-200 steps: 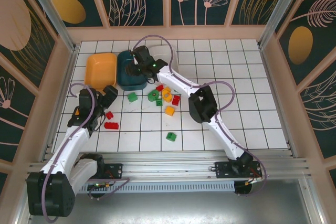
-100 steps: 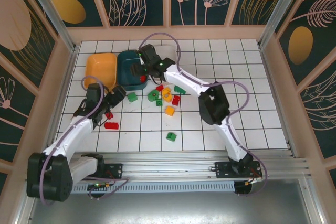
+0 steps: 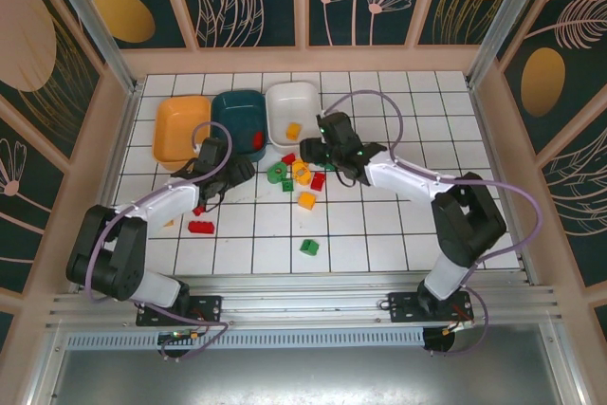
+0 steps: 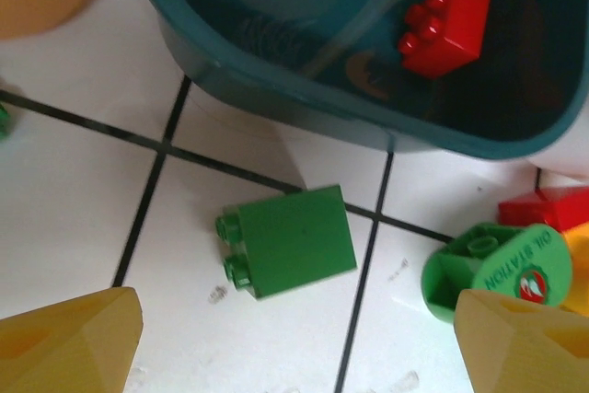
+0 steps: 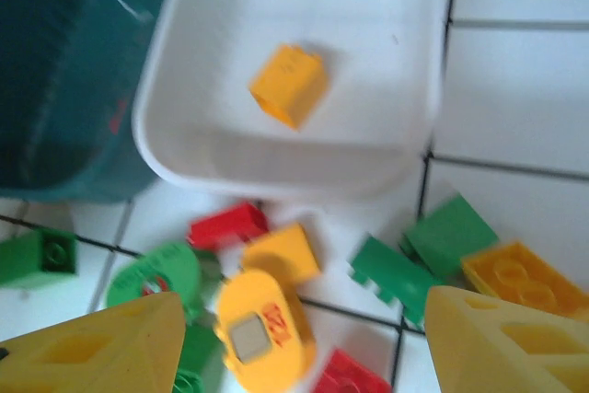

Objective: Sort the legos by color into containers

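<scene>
My left gripper (image 4: 294, 349) is open, low over a green brick (image 4: 290, 239) that lies on the white tiles between its yellow fingers (image 4: 69, 338). Just beyond it stands the dark teal container (image 4: 276, 89) with a red brick (image 4: 446, 20) inside. From above, the left gripper (image 3: 237, 174) sits below the teal container (image 3: 232, 106). My right gripper (image 5: 299, 356) is open and empty above a cluster of legos: a yellow oval piece (image 5: 262, 329), a yellow brick (image 5: 281, 255) and a red brick (image 5: 228, 225). Ahead of it, the white container (image 5: 276, 158) holds one yellow brick (image 5: 288, 85).
The orange container (image 3: 182, 130) stands left of the teal one. More legos are scattered about: a green ring (image 3: 276, 174), a yellow brick (image 3: 306, 200), a green brick (image 3: 309, 247) and two red bricks (image 3: 200, 227) at the left. Green flat pieces (image 5: 391, 269) lie near the right gripper.
The right arm drew back from the teal container to the right, leaving a red brick inside and uncovering the white container. The left arm swung right over the green brick.
</scene>
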`<state>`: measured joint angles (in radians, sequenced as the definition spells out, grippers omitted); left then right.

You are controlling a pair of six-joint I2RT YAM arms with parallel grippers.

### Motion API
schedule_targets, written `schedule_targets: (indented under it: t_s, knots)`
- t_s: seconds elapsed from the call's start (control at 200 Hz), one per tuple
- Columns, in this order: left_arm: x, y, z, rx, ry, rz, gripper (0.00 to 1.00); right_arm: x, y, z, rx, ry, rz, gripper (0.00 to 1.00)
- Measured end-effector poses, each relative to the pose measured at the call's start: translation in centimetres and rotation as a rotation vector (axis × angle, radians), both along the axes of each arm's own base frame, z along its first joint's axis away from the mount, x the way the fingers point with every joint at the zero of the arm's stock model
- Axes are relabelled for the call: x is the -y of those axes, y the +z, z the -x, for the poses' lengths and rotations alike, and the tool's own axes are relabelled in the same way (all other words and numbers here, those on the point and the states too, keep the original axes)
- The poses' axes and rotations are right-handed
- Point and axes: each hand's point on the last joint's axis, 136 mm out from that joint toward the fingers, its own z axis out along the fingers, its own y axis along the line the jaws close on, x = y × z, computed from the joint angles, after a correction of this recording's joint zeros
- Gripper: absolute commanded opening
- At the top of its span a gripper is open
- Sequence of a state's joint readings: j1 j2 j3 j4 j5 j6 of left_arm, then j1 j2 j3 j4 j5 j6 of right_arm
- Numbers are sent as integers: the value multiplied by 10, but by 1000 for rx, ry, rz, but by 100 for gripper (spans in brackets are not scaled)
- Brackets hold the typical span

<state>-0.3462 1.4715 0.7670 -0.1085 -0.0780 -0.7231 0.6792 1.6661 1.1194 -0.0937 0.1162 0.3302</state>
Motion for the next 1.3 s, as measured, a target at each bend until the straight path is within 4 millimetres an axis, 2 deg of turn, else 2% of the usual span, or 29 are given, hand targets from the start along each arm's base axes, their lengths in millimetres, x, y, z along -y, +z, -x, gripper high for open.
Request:
schedule_targets:
  t_s: [0.16,0.365,0.53,0.576,0.731,0.841,0.911,0.971,1.066,1.146,1.221,1.301]
  knots:
    - [-1,-15,-8,-30,-17,-53,80,23,-22,19,-45,-25,13,70]
    - [9,-40,-14,-80,-62,-71,75,45,-20,11,-36,-70,-32,70]
    - [12,-50,-20,-90,-78,-83,61,45,-14,10,-21,-62,-61,69]
    - [11,-52,-22,-91,-80,-98,55,44,-14,10,-18,-60,-64,69]
    - [13,-50,-25,-75,-90,-92,33,47,-11,10,-12,-59,-65,68]
    - [19,-46,-19,-71,-123,-61,24,49,-3,10,4,-59,-77,69]
    - [22,-36,-9,-55,-138,-28,21,52,4,9,18,-62,-88,69]
    - [23,-18,-1,-22,-151,-1,20,54,10,8,30,-67,-97,68]
    - [22,27,3,81,-153,32,18,56,15,7,49,-73,-109,68]
    - [16,67,1,175,-131,44,16,58,11,10,49,-75,-112,68]
    - [1,93,-11,231,-83,56,15,60,4,14,38,-75,-107,68]
    - [-35,102,-31,247,21,60,14,60,-1,17,22,-70,-112,68]
